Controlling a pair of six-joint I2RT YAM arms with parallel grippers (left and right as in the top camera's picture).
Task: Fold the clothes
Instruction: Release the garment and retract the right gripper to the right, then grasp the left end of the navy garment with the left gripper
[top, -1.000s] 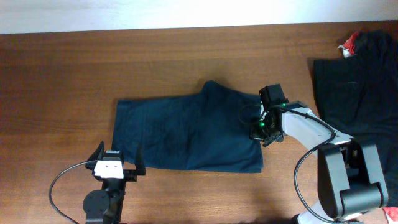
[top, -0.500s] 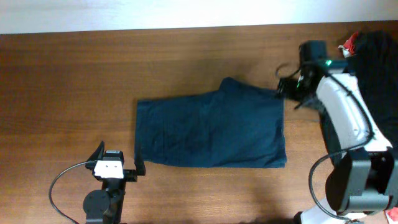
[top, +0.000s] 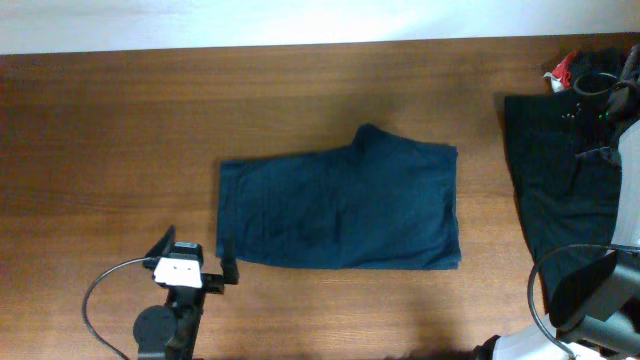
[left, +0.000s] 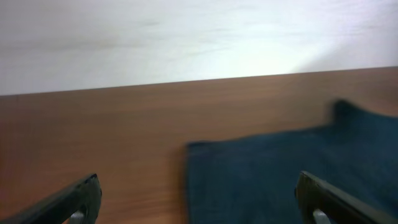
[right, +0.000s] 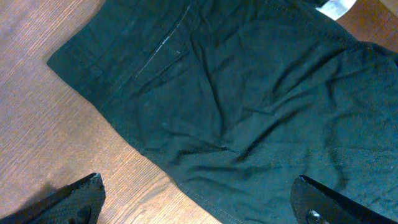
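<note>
The navy blue shorts (top: 340, 215) lie flat and doubled over in the middle of the table, and nothing touches them. In the left wrist view their left edge (left: 273, 177) lies ahead of my left gripper (left: 199, 205). That gripper (top: 195, 250) is open and empty near the front edge, just off the shorts' front left corner. A larger black garment (top: 555, 180) is spread at the far right. My right gripper (top: 592, 90) hovers open over it. The right wrist view shows the gripper (right: 199, 202) empty above the black fabric (right: 249, 93), at its hem.
A red item with a white tag (top: 560, 70) sits at the back right corner beside the black garment. The right arm (top: 625, 200) runs along the table's right edge. Bare wooden table (top: 120, 130) stretches to the left and behind the shorts.
My right gripper dragged the navy shorts to the right, let go and opened, then swung to the far right over the black garment. The left gripper has barely moved.
</note>
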